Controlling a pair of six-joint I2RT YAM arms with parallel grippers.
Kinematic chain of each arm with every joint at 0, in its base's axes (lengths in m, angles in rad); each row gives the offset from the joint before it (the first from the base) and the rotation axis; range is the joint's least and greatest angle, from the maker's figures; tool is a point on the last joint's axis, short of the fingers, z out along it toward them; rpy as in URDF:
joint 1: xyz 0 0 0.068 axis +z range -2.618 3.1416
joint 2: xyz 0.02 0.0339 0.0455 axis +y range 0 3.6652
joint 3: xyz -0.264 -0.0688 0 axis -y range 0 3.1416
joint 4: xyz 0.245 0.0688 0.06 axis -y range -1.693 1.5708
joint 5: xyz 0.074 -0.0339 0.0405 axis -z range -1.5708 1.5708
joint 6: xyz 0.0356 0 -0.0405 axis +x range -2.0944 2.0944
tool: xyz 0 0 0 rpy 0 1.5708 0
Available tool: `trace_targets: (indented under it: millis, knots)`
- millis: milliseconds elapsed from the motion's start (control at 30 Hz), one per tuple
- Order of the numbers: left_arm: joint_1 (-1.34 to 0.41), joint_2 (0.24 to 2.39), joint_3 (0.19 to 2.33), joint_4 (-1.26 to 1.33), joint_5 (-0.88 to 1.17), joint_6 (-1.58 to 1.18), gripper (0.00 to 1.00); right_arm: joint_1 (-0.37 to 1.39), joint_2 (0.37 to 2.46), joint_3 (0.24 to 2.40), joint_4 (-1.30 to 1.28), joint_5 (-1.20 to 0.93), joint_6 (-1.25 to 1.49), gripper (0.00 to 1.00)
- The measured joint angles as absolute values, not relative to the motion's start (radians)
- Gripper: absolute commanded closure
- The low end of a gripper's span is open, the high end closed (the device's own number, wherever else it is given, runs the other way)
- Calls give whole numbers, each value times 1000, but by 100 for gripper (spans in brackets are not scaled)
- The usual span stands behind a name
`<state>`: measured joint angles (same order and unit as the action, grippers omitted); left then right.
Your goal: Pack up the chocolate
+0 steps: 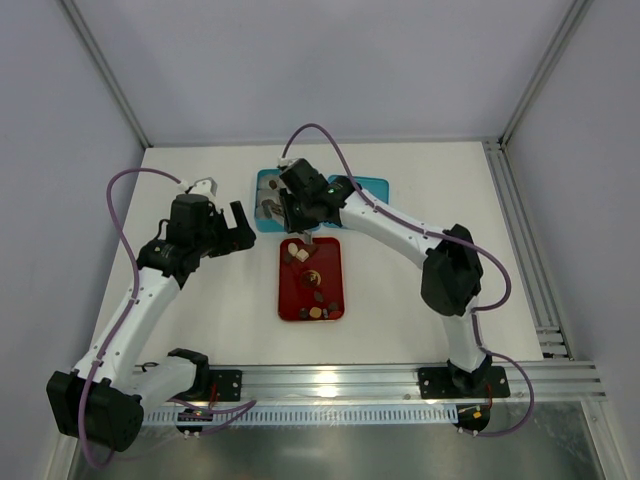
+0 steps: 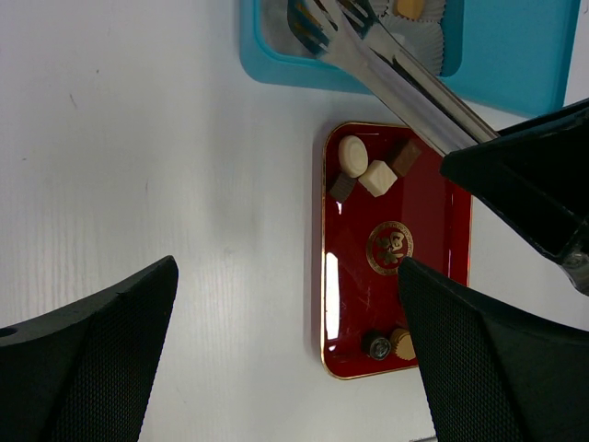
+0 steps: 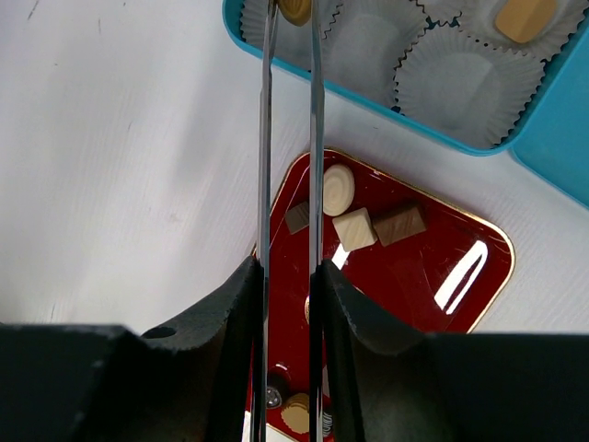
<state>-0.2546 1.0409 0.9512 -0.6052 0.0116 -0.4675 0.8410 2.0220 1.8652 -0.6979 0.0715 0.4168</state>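
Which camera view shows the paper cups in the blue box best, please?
The right wrist view: the pleated paper cups show plainly, one holding a tan chocolate. The left wrist view catches only a sliver at its top edge, behind the tongs; in the top view the right arm largely hides them.

- The chocolate at the tongs' tips is cut by the top edge of the right wrist view.
- The right gripper hides the tray's near end there.
- The box runs off the top of the left wrist view, where a left gripper finger covers a tray corner.
- From above, the right arm covers part of the box, and the chocolates on the tray are too small to tell apart.
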Motion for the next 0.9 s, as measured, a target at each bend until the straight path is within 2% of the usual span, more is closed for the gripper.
trace_targets:
  millis: [900]
  knots:
    - [-255, 1040, 951, -605, 12, -467, 0, 840, 2065, 1893, -702, 74, 417, 65]
